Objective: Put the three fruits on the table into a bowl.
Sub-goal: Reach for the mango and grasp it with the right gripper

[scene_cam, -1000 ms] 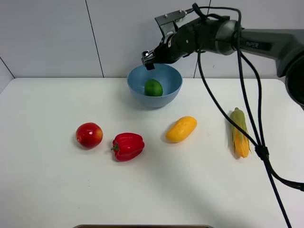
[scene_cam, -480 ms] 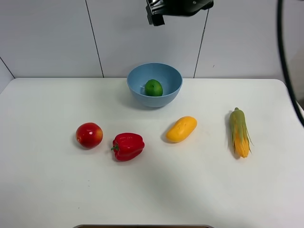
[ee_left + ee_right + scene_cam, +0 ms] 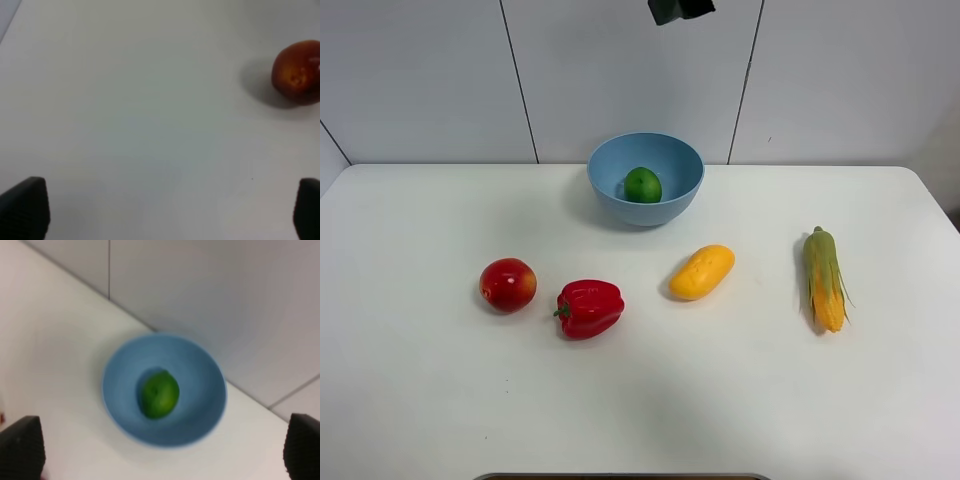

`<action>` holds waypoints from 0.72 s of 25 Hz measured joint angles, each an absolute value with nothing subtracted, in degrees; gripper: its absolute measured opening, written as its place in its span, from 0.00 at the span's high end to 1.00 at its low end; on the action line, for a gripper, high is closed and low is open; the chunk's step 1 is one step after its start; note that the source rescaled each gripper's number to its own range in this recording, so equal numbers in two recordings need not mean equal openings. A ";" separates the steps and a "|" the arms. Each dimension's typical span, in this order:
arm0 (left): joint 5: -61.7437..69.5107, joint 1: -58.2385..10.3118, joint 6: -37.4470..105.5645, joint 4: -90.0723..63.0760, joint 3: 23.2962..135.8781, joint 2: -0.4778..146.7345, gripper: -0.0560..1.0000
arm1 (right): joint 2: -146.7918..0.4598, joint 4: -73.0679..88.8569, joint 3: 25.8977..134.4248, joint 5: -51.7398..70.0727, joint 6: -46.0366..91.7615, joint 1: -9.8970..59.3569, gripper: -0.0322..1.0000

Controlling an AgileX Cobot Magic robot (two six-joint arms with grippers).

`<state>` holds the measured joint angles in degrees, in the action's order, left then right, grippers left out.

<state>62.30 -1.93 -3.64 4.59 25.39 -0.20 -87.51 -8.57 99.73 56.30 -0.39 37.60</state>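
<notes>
Exterior high view: finds the lime [image 3: 643,185] lying inside the bowl [image 3: 645,213] at the back of the table [image 3: 430,400]. Finds the apple [image 3: 508,284] and the mango [image 3: 702,272] resting on the table in front of it, well apart, with a bell pepper [image 3: 590,308] between them, nearer the apple, and a corn cob [image 3: 824,280] off to the right. Notes only a dark part of the right arm [image 3: 680,9] at the upper edge, high over the bowl. Judges the mango smooth, firm and probably light, apt to roll about its long axis; recommends a grip across the short waist at mid-length. Left wrist view: shows the left end effector [image 3: 164,209] spread wide and holding nothing, above bare table, with the apple off to one side and apart from it. Judges the apple round, rigid and glossy, liable to slip; recommends closing across the widest part, pads level with the middle. Right wrist view, slightly blurred: shows the right end effector [image 3: 162,450] likewise wide open and empty, looking down from well above on the bowl, with the lime near its centre. Rates one fruit delivered, two outstanding.
</notes>
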 joint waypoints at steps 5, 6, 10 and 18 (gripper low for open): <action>62.30 -1.93 -3.64 4.59 25.39 -0.20 0.00 | -85.98 -8.64 99.73 66.26 5.45 37.60 0.03; 62.30 -1.93 -3.64 4.59 25.39 -0.20 0.00 | -85.97 -8.64 99.73 68.07 7.74 37.60 0.03; 62.30 -1.93 -3.64 4.59 25.39 -0.20 0.00 | -85.97 -8.64 99.73 69.70 18.81 37.60 0.03; 62.30 -1.93 -3.64 4.59 25.39 -0.20 0.00 | -89.01 -9.94 99.73 70.15 46.93 37.60 0.03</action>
<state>62.30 -1.93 -3.64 4.59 25.39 -0.20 -89.01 -9.94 99.73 70.15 46.93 37.60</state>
